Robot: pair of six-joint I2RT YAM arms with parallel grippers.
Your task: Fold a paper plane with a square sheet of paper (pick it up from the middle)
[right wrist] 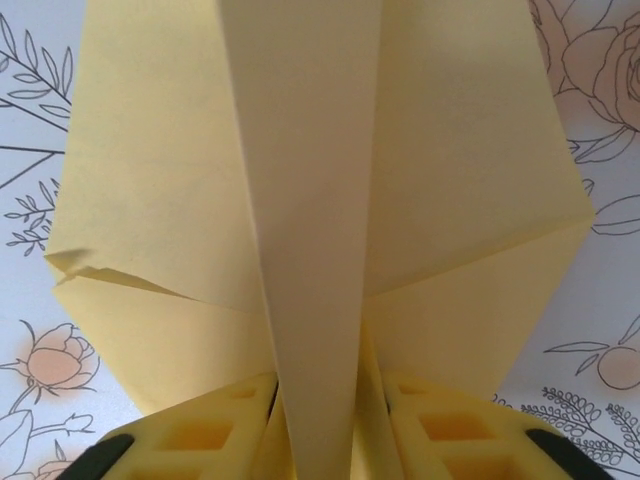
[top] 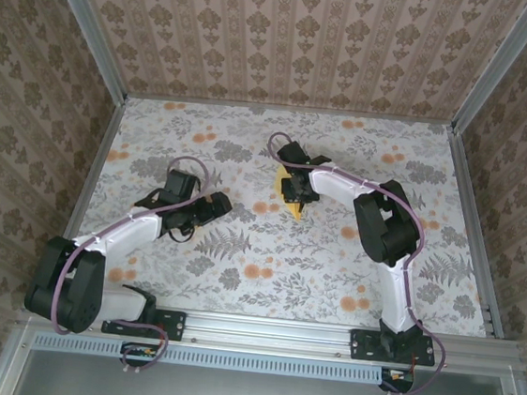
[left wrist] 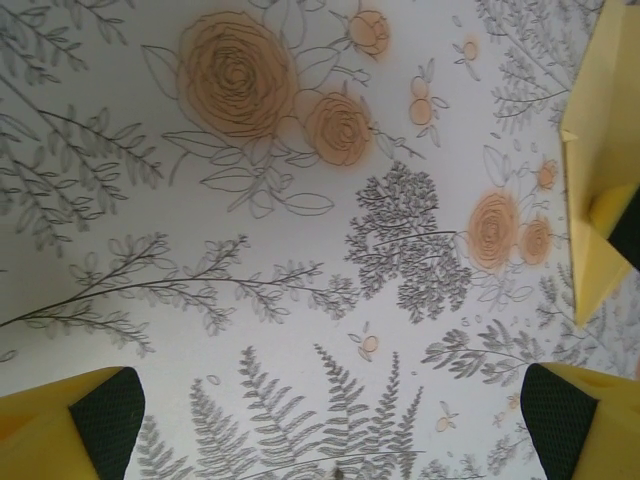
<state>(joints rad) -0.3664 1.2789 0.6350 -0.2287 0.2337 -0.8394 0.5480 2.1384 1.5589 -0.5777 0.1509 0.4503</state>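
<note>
Jaws of your left gripper (left wrist: 325,410) stand wide apart, nothing between them but the floral table (left wrist: 300,300). Left fingers (left wrist: 70,425) sit at the bottom corners of the left wrist view, clear of the paper. The paper plane (left wrist: 600,130) lies off to the right in that view, past the right-hand finger and not between the jaws.

Your right gripper (right wrist: 320,400) is on the plane (right wrist: 300,200). Its raised centre fold runs straight down between the two fingers (right wrist: 210,430), with the wings spread flat to either side. Jaws here are narrow, close on both sides of the fold. You cannot tell whether the pads press it or just flank it. One wing corner at the left of the right wrist view looks slightly crumpled.

From the top view, the plane (top: 291,205) lies about mid-table, a little toward the back, partly under the right gripper (top: 295,184). The left gripper (top: 208,209) is to the left of it and a bit nearer to you, close but apart from the paper.

Edges: the table (top: 331,271) is bare on all sides of the plane. The patterned walls (top: 280,39) at back and sides stand well apart from both grippers. The metal rail (top: 268,330) with the arm bases is well apart too, at the near edge. Most open room is along the back strip and at the front between the arms.
</note>
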